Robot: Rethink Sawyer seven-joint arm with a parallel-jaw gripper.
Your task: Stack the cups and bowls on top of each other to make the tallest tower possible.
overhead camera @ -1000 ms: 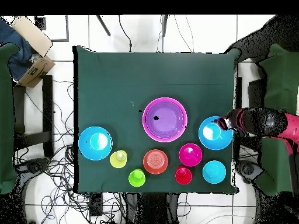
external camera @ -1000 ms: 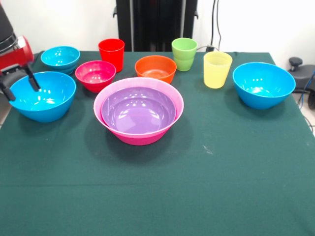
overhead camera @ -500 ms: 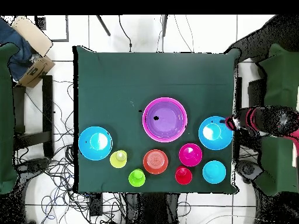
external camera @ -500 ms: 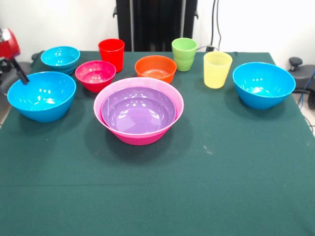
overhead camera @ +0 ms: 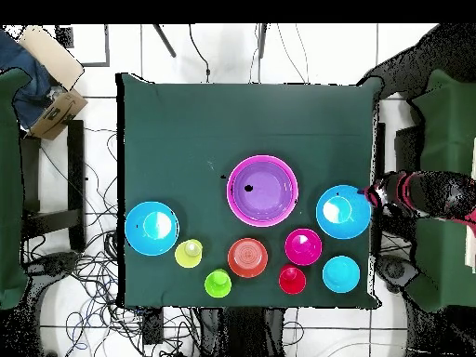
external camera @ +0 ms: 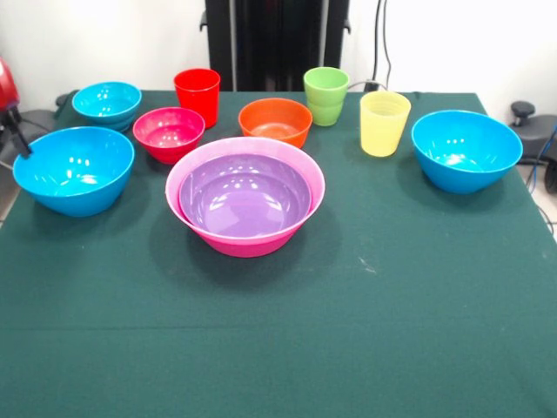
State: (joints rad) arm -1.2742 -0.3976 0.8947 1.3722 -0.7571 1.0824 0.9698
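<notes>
Bowls sit unmoved: the purple bowl [external camera: 244,193] nests in the pink bowl [external camera: 244,237] at the cloth's centre, a blue bowl [external camera: 73,169] at its nine o'clock in the front view. Since a second ago the gripper [overhead camera: 376,195] has pulled off that blue bowl's rim past the table edge; whether it is open, I cannot tell. Green cloth [external camera: 348,331] covers the table, with cables [overhead camera: 93,270] on the tiled floor [overhead camera: 307,51].

Three cups out here: red [external camera: 197,96], green [external camera: 326,95], yellow [external camera: 384,123]. Seven bowls: pink [external camera: 187,173], purple [external camera: 244,194] sitting inside it, two medium blue [external camera: 73,170] [external camera: 466,150], plus small orange [external camera: 275,120], magenta [external camera: 168,133] and cyan [external camera: 107,103].
</notes>
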